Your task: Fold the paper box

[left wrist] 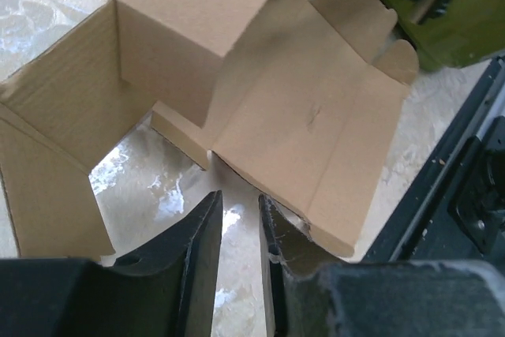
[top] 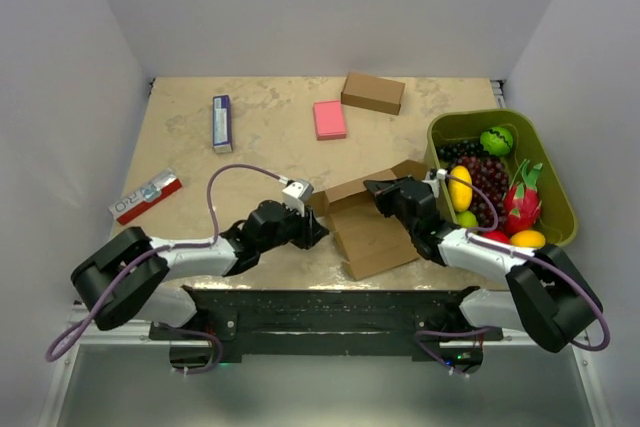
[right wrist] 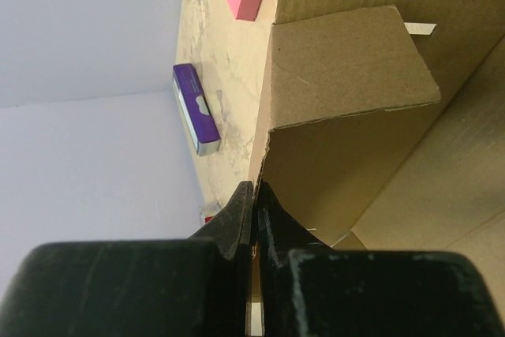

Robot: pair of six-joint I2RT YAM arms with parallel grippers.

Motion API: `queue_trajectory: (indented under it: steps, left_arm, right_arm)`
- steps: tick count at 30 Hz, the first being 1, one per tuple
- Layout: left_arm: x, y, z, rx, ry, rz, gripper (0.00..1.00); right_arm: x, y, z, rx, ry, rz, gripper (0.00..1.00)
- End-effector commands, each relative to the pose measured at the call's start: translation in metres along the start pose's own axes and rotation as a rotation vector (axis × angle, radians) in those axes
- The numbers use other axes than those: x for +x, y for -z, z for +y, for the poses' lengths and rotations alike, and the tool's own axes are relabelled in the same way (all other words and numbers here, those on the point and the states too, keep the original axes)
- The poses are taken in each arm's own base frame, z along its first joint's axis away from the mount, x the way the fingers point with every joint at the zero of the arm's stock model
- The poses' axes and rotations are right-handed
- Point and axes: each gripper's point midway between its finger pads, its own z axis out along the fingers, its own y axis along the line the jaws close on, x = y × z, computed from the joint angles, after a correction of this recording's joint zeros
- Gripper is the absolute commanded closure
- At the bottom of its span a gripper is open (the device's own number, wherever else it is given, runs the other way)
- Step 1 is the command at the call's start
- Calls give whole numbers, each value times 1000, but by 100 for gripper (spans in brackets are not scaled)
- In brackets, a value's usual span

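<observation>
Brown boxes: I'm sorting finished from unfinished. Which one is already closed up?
The far box, just right of the pink block, has all sides shut. The nearer paper box lies partly unfolded, flaps open.

marbled table [top: 270, 137], paper box [top: 368, 232] lying open up front, brown box [top: 372, 92], pink block [top: 329, 119], purple carton [top: 222, 123], red packet [top: 146, 197], green basket [top: 557, 179] sitting around it

We are finding just one bit of lettering: large dark characters on the white end of the red-and-white packet [top: 146, 197], looking like "RO" — we are not reading them with certainty. The purple box [top: 222, 123] is carrying a pale label — too small to read.
</observation>
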Motion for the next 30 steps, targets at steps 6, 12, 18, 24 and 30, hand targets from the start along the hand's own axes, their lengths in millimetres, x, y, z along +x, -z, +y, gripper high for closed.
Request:
queue_trajectory:
  steps: [6, 12, 18, 24, 30]
  left_arm:
    - [-24, -25, 5, -28, -13, -129, 81]
    - [-27, -39, 5, -23, -22, -137, 88]
    - [-37, -56, -3, 1, -48, -167, 91]
    - [-39, -75, -12, 25, -78, -169, 94]
    - [-45, -65, -27, 54, -132, -191, 91]
  right_arm:
    - [-13, 2, 6, -20, 2, -63, 100]
    - [-9, 0, 7, -23, 8, -48, 100]
    - [-8, -1, 5, -22, 14, -40, 100]
    - [-7, 0, 3, -18, 22, -38, 100]
    - [-8, 2, -1, -10, 18, -40, 100]
